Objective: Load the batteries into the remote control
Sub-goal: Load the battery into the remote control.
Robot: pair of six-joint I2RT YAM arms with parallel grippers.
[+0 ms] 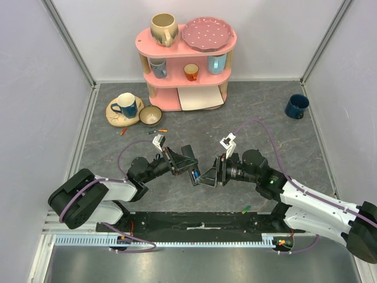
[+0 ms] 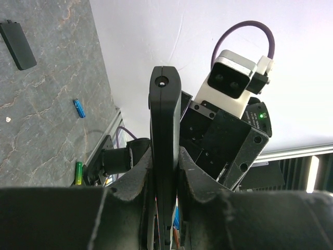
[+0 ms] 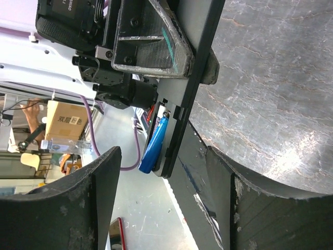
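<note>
The remote control (image 2: 165, 120) in the left gripper (image 1: 189, 171) blocks the right gripper (image 1: 207, 175), whose jaws are spread. Behind them, bare table (image 1: 259, 127) runs to the shelf (image 1: 185, 71); 1 bowl (image 1: 150, 115) and 2 blue mugs (image 1: 297, 106) flank it.

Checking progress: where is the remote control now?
Top view: remote at centre, clamped in the left gripper, facing the open right gripper, a blue battery against it.

Remote (image 2: 165, 156): black
Battery (image 3: 154, 146): blue
Tabletop (image 1: 312, 147): grey with pale veins
Shelf (image 1: 177, 44): pink
Plate (image 1: 209, 33): pink with white dots
Mug (image 1: 297, 106): dark blue
Cable (image 1: 259, 122): purple
Bowl (image 1: 150, 115): beige
</note>
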